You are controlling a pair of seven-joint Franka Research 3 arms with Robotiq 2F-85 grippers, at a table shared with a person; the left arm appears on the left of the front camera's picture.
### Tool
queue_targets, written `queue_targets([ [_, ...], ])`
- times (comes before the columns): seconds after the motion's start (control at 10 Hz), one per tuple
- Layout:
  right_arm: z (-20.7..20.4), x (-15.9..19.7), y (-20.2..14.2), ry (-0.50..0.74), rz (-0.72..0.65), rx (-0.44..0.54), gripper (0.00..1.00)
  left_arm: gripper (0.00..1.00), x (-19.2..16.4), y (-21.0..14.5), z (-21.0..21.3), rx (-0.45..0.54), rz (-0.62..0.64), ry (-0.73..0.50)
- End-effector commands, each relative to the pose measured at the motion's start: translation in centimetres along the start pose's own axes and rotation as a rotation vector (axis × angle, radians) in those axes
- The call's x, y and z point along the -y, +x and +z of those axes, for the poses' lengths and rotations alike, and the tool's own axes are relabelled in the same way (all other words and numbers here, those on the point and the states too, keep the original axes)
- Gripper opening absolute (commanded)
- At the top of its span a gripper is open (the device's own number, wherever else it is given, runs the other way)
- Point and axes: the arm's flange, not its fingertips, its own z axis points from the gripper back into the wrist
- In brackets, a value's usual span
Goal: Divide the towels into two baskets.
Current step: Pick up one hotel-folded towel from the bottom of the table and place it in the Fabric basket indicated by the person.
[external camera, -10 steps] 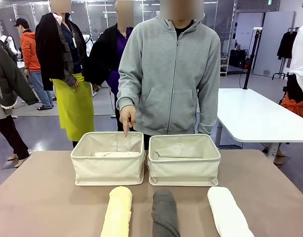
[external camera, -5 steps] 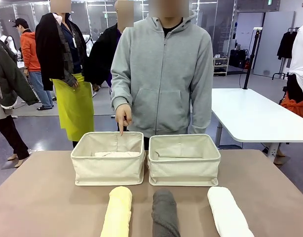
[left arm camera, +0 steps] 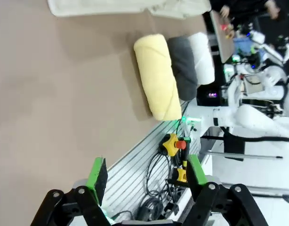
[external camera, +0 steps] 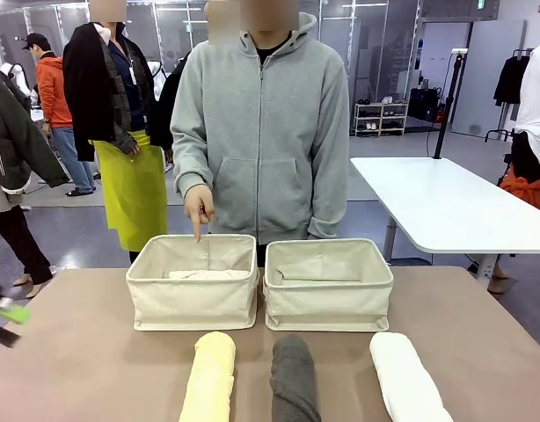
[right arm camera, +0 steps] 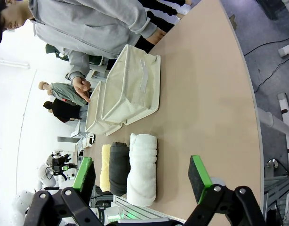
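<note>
Pointing hand (external camera: 198,204) shifted left; yellow towel (external camera: 210,378) lies lengthwise toward left basket (external camera: 191,306).

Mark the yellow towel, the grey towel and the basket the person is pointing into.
yellow towel (external camera: 210,374): front view, middle of the roll's top.
grey towel (external camera: 294,380): front view, middle of the roll's top.
left basket (external camera: 193,305): front view, its near wall.
</note>
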Motion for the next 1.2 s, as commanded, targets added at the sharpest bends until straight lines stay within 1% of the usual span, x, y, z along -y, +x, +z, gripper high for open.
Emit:
queue_targets([
  [0.0, 0.1, -0.3, 0.0, 0.014, 0.01, 0.01, 1.0, 0.85, 3.7, 0.6, -5.0, 0.014, 0.057, 0.174],
  [0.1, 0.1, -0.3, 0.0, 0.014, 0.01, 0.01, 1.0, 0.85, 5.2, 0.6, -7.7, 0.006, 0.088, 0.196],
  [0.2, 0.1, -0.3, 0.0, 0.014, 0.01, 0.01, 1.0, 0.85, 6.4, 0.5, -10.2, 0.015, 0.104, 0.19],
  [0.4, 0.1, -0.3, 0.0, 0.014, 0.01, 0.01, 1.0, 0.85, 9.0, 0.7, -14.9, -0.031, 0.092, 0.199],
  [0.5, 0.1, -0.3, 0.0, 0.014, 0.01, 0.01, 1.0, 0.85, 10.2, 0.9, -16.6, -0.026, 0.097, 0.199],
  [0.7, 0.1, -0.3, 0.0, 0.014, 0.01, 0.01, 1.0, 0.85, 10.5, 1.0, -20.4, -0.018, 0.117, 0.244],
  [0.8, 0.1, -0.3, 0.0, 0.014, 0.01, 0.01, 1.0, 0.85, 10.2, 0.9, -22.4, -0.017, 0.13, 0.31],
  [0.9, 0.1, -0.3, 0.0, 0.014, 0.01, 0.01, 1.0, 0.85, 10.0, 0.6, -24.3, -0.044, 0.152, 0.332],
  [1.1, 0.1, -0.3, 0.0, 0.014, 0.01, 0.01, 1.0, 0.85, 10.1, 0.0, -26.5, -0.056, 0.165, 0.391],
])
